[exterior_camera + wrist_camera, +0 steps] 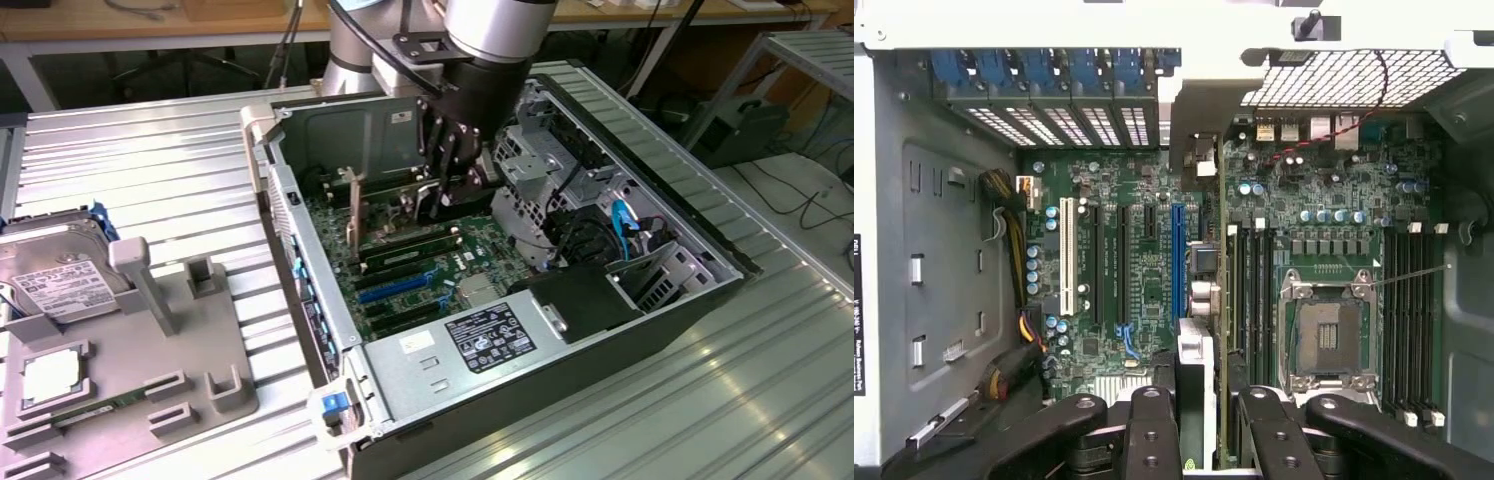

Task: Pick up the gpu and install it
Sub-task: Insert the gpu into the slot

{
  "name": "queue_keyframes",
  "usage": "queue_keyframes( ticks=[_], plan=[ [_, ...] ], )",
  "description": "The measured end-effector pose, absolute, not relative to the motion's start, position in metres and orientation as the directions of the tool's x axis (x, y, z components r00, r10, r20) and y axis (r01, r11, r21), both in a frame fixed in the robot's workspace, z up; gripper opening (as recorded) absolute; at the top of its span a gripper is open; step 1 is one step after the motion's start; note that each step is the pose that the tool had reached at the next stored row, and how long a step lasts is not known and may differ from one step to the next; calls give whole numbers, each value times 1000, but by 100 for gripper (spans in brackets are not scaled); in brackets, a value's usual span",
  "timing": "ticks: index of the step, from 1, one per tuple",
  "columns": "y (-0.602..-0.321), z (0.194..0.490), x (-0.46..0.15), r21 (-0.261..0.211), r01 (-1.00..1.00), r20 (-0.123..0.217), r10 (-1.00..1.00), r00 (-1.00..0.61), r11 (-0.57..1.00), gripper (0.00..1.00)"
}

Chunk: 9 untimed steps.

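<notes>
My gripper (438, 185) reaches down into the open computer case (400, 350). It is shut on the gpu (430, 208), a thin dark card held upright between the fingers. In the wrist view the gpu (1196, 370) appears edge-on between my two black fingers (1154, 430), and its silver bracket end points toward the rear slot openings. My gripper (1206, 425) holds the card over the green motherboard (1144, 250), beside the long blue slot (1177, 260). I cannot tell whether the card's edge touches a slot.
An empty CPU socket (1329, 335) and memory slots lie beside the card. Drive cages and cables (587, 230) crowd the case at the exterior view's right. A grey fixture (174, 380) at the exterior view's left carries a hard drive (54, 275) and a green memory stick (100, 405).
</notes>
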State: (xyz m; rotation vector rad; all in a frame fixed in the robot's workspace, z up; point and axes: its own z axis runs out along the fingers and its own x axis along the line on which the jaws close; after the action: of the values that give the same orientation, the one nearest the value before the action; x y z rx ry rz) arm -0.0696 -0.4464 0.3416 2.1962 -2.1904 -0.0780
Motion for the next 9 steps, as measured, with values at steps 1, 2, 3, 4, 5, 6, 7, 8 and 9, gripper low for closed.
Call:
queue_keyframes(
  ticks=[1,2,3,4,5,6,7,8,9],
  plan=[
    [-446,341,-70,63,-998,-9,-1000,2,-3,29],
    [-446,339,-71,63,-998,-10,-1000,2,-3,29],
    [-446,338,-71,63,-998,-10,-1000,2,-3,29],
    [-446,337,-71,63,-998,-10,-1000,3,-3,29],
    [-446,335,-71,63,-998,-10,-1000,3,-3,29],
    [-446,333,-71,63,-998,-10,-1000,2,-3,29],
    [-446,331,-72,63,-998,-10,-1000,2,-3,29],
    [-446,330,-73,63,-998,-10,-1000,2,-3,29],
    [-446,330,-74,63,-998,-10,-1000,2,-3,29]
  ],
)
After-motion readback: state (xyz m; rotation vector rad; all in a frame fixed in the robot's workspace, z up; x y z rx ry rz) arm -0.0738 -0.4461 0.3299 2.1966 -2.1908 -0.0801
